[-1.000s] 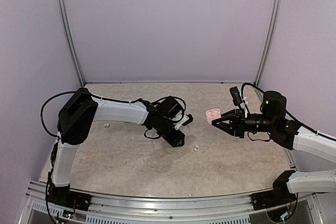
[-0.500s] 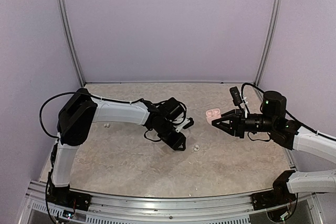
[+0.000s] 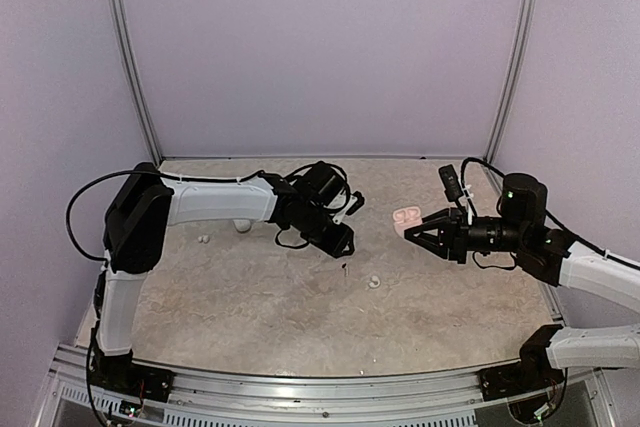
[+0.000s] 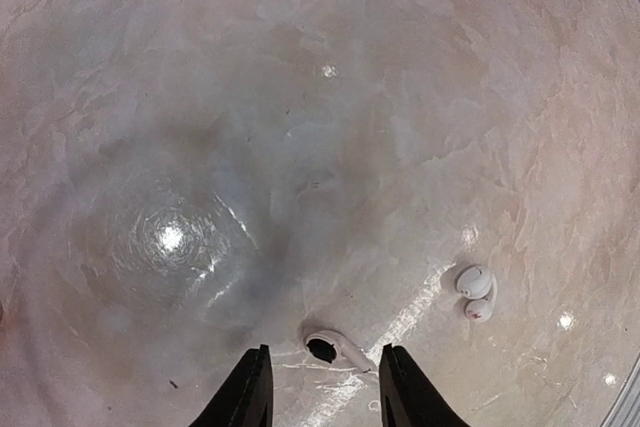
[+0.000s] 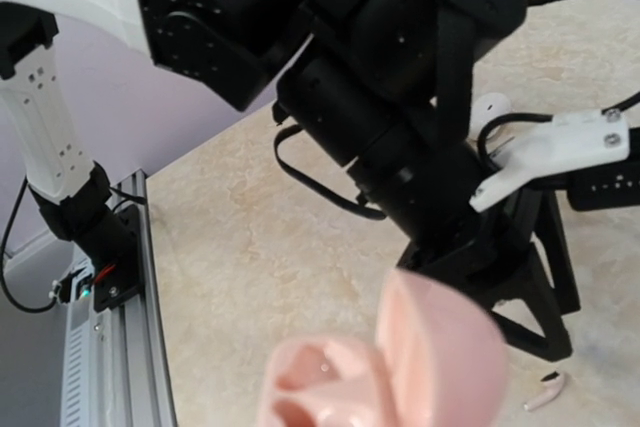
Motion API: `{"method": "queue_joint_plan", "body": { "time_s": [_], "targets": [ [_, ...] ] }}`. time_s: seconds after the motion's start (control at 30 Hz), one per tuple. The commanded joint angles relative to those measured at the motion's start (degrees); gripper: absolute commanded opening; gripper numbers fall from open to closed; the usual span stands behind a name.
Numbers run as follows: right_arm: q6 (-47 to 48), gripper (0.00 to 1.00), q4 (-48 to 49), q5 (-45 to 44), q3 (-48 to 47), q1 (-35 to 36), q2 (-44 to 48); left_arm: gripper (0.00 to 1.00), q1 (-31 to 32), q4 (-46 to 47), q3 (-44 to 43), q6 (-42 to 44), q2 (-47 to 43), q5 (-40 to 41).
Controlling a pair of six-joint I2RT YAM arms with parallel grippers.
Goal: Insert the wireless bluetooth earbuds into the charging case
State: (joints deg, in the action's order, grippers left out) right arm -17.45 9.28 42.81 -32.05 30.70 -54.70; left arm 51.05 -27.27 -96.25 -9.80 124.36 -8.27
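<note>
A white stemmed earbud (image 4: 340,349) lies on the table between the tips of my left gripper (image 4: 324,352), whose jaws stand apart on either side without touching it. From above, that gripper (image 3: 343,245) hovers over the small bud (image 3: 345,267). A second whitish earbud (image 4: 476,292) lies to its right, also visible in the top view (image 3: 374,283). My right gripper (image 3: 413,231) is shut on the pink charging case (image 3: 406,215), held above the table with its lid open. The case (image 5: 400,372) fills the bottom of the right wrist view, blurred, and hides the fingers.
Another tiny pale bud (image 3: 203,239) lies near the left edge of the table. A white rounded object (image 3: 243,226) sits just beneath the left forearm. The left arm's black wrist (image 5: 400,147) looms close in front of the right gripper. Purple walls enclose the marble tabletop (image 3: 300,332).
The left gripper has risen and drawn back a little from the table, and its jaws have narrowed. The forearm's move uncovered the white rounded object. The right arm has not moved.
</note>
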Motion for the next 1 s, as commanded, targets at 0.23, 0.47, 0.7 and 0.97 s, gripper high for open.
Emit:
{"method": "queue_joint_plan", "body": {
  "time_s": [0.23,0.47,0.7,0.97],
  "targets": [
    [-0.3,0.01,-0.4,0.3,-0.1,-0.6,1.1,0.36,1.5,-0.6,-3.9,1.0,5.0,2.8],
    [-0.4,0.01,-0.2,0.3,-0.1,-0.6,1.0,0.33,2.1,-1.2,-4.0,2.4,6.9,4.3],
    [-0.3,0.0,-0.1,0.3,0.0,-0.6,1.0,0.24,3.3,-2.4,-1.9,4.7,6.5,5.7],
    [-0.3,0.01,0.7,0.9,0.1,-0.6,0.1,0.14,4.2,-2.9,5.8,5.1,1.0,8.0]
  ]
}}
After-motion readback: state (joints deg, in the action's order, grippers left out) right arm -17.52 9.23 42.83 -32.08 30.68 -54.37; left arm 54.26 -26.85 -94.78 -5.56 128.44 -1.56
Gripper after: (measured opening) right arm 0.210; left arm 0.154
